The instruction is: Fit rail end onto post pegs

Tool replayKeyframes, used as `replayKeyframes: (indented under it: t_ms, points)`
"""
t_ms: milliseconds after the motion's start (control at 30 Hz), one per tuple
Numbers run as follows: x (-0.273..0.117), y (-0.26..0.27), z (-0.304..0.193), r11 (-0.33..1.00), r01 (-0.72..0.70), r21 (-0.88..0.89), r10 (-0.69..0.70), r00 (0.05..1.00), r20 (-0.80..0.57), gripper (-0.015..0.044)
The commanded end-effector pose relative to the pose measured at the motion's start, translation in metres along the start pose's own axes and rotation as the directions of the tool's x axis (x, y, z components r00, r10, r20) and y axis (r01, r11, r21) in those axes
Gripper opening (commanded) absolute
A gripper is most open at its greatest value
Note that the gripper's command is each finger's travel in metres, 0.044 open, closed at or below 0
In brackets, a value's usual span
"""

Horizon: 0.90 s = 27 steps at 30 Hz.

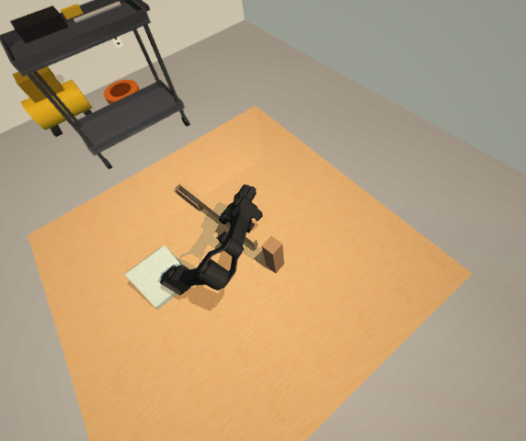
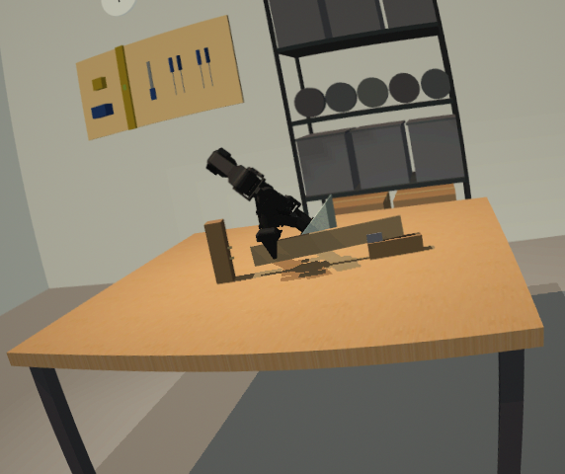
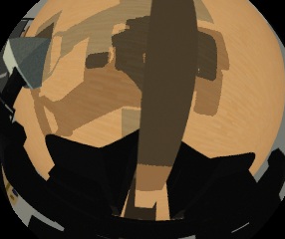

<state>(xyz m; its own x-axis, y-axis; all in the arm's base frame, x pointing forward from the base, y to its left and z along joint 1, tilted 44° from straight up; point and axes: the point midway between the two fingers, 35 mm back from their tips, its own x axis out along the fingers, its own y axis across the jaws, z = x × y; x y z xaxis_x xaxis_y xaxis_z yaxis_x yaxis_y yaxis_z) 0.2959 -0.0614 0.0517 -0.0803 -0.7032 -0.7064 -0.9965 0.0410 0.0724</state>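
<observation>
The bed rail is held near its near end, which is a little above the table and looks close to level. Its far end is at the bracket on the low footboard block. The short wooden post stands upright beyond the near end. Its two small pegs point toward the rail, with a clear gap between them and the rail end. The gripper is shut on the rail, one finger on each side. The holes in the rail end cannot be made out.
A pale square plate is at the arm's base. The wooden table carries everything. A dark cart and a shelf rack stand away from the table.
</observation>
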Motion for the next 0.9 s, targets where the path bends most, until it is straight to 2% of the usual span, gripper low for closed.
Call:
replayKeyframes:
  t_ms: [0, 867]
  points:
    - [-0.004, -0.001, 0.003, 1.0, 0.003, 0.002, -0.003, 1.0, 0.015, 0.0]
    - [-0.017, -0.001, 0.003, 1.0, 0.003, 0.002, -0.003, 1.0, 0.016, 0.0]
